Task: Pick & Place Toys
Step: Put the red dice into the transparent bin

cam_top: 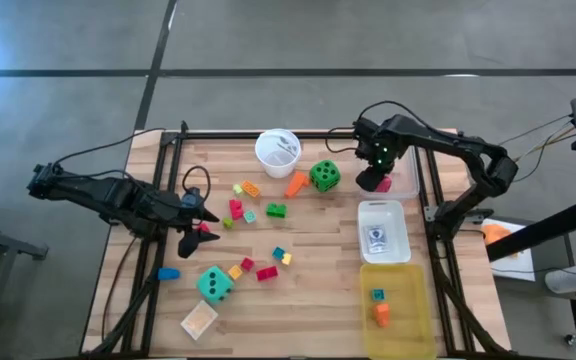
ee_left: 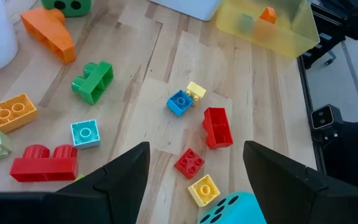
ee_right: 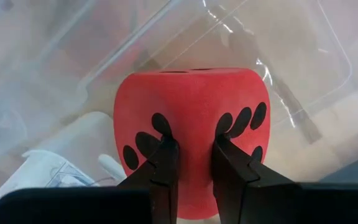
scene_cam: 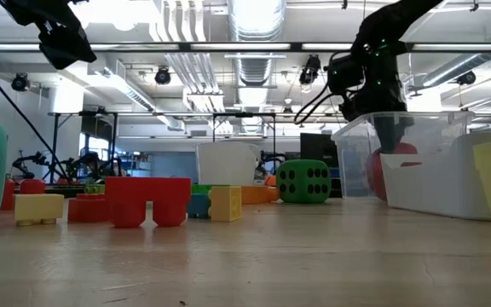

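Note:
A red-pink foam die with dark pips is in my right gripper, which is shut on it at the far right of the table. In the low view the die shows behind the wall of a clear bin. A green die sits beside a white cup. A teal die and a tan tile lie near the front left. Small coloured blocks lie scattered mid-table. My left gripper hangs open above them, at the left. My right gripper pinches the red-pink die between its two fingers, on the edge where two pipped faces meet. The fingers point down from above. The foam is dented in between them. Whether the die's underside rests on the clear bin's floor, I cannot tell.
A white bin with a card pack stands at the right, and nearer the front a yellow bin holds a few blocks. An orange block lies by the green die. The table's metal frame runs along the right side.

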Motion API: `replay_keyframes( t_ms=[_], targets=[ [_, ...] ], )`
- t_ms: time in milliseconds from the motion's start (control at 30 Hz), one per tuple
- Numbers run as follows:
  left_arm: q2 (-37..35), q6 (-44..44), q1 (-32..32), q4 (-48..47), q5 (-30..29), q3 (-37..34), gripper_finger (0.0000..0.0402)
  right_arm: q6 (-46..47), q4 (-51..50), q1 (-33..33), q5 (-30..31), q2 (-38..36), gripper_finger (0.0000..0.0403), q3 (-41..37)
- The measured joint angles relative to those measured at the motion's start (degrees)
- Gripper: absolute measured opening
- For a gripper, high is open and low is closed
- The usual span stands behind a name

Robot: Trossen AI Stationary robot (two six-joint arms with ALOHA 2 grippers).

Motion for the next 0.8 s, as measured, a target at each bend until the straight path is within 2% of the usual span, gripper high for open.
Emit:
replay_keyframes(
  t_ms=[500,800],
  targets=[
    [0.0,-0.01,0.01,-0.01,0.0,0.0,0.0263,1.09,0.51,-0.49,-0.49,0.13,0.0055,0.44],
    [0.0,-0.03,0.0,-0.01,0.0,0.0,0.0263,1.32,0.7,-0.49,-0.27,0.15,0.0194,0.44]
  ],
)
